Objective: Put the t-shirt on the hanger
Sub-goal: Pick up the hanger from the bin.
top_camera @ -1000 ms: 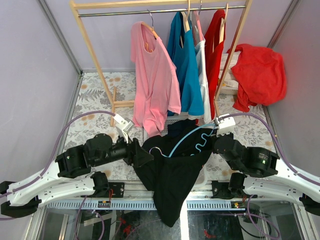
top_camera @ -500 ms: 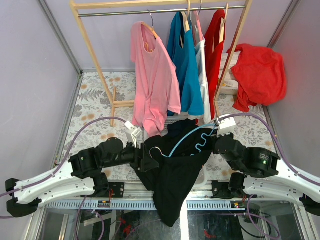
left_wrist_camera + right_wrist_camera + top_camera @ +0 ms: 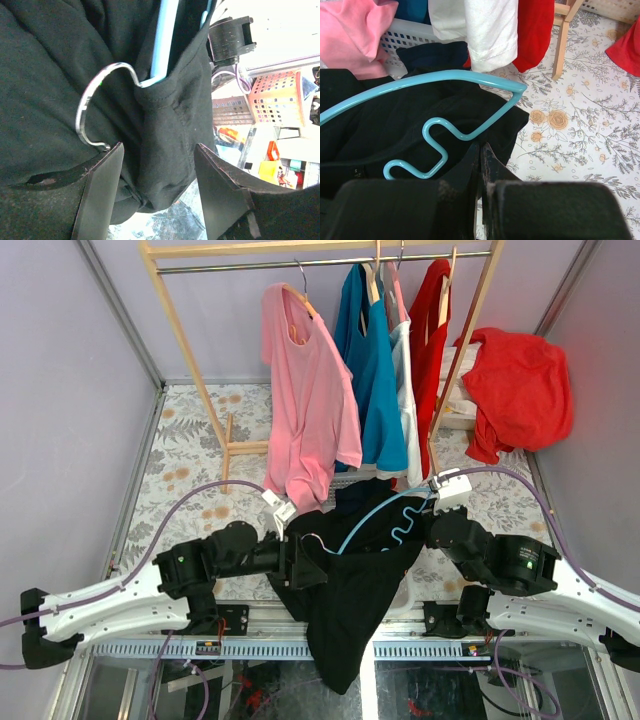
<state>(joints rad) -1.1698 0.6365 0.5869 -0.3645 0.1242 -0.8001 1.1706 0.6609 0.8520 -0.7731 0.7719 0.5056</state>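
Observation:
The black t-shirt (image 3: 350,600) lies bunched on the table and hangs over its front edge. The light blue hanger (image 3: 385,508) lies across it, wavy lower bar to the right. My left gripper (image 3: 305,562) is open at the shirt's left side. In the left wrist view its jaws (image 3: 159,147) straddle a fold of black fabric (image 3: 170,115). There the hanger's hook (image 3: 92,107) pokes out and a blue arm (image 3: 162,40) runs into the shirt's opening. My right gripper (image 3: 480,146) is shut, its tips pinching the shirt beside the hanger's lower bar (image 3: 437,145).
A wooden rack (image 3: 190,360) at the back holds pink (image 3: 305,390), blue (image 3: 370,370), white and red garments on wooden hangers. A red garment (image 3: 515,385) is heaped at the right. A dark navy garment (image 3: 435,52) and a white basket (image 3: 410,31) sit behind the shirt.
My left arm has reached rightward, bringing its open gripper up against the shirt by the hanger's hook. The right arm, hanger and shirt have stayed put.

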